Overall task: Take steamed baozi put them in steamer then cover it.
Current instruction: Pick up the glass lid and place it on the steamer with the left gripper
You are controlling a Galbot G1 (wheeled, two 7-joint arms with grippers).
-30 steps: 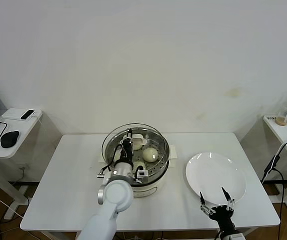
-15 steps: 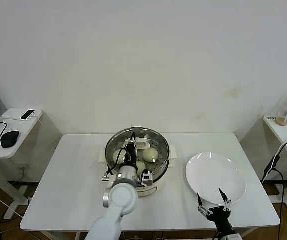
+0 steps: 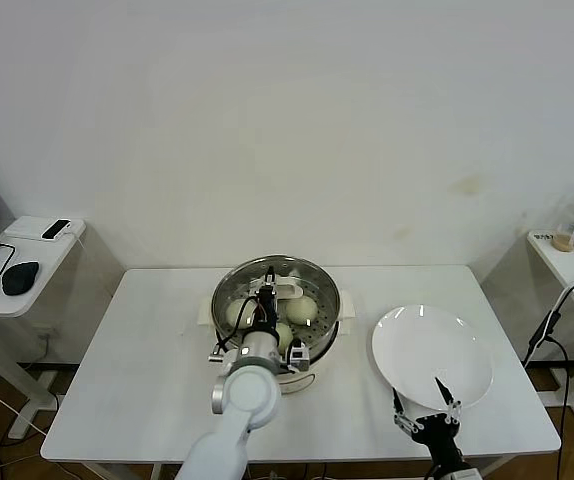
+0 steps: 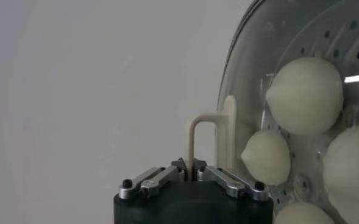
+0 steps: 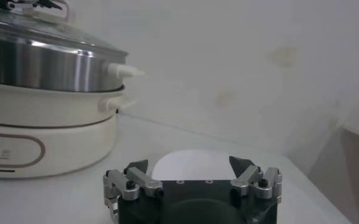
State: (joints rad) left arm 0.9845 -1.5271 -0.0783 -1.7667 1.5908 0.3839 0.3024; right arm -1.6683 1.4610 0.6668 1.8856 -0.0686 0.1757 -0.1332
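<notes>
The steamer [image 3: 325, 352], a shiny steel pot on a cream base, stands mid-table. Several cream-white baozi [image 3: 302, 309] lie on its perforated tray, seen through the glass in the left wrist view [image 4: 304, 94]. The clear glass cover [image 3: 317, 276] lies over the pot's rim. My left gripper [image 3: 267, 303] is shut on the cover's cream handle [image 4: 213, 131], which it pinches at one thin leg [image 4: 189, 165]. My right gripper [image 3: 425, 402] hangs open and holds nothing at the table's front right, just before the white plate; in its wrist view [image 5: 188, 163] the covered steamer [image 5: 45, 67] is off to one side.
An empty white plate [image 3: 432, 350] lies right of the steamer. A side table at the left carries a mouse [image 3: 19, 277] and a phone, and a shelf at the right holds a cup with a straw [image 3: 573, 228]. The white wall stands close behind.
My left gripper has carried the cover a little to the right, from overhanging the pot's left side to lying squarely over it. The right gripper sank slightly toward the table's front edge.
</notes>
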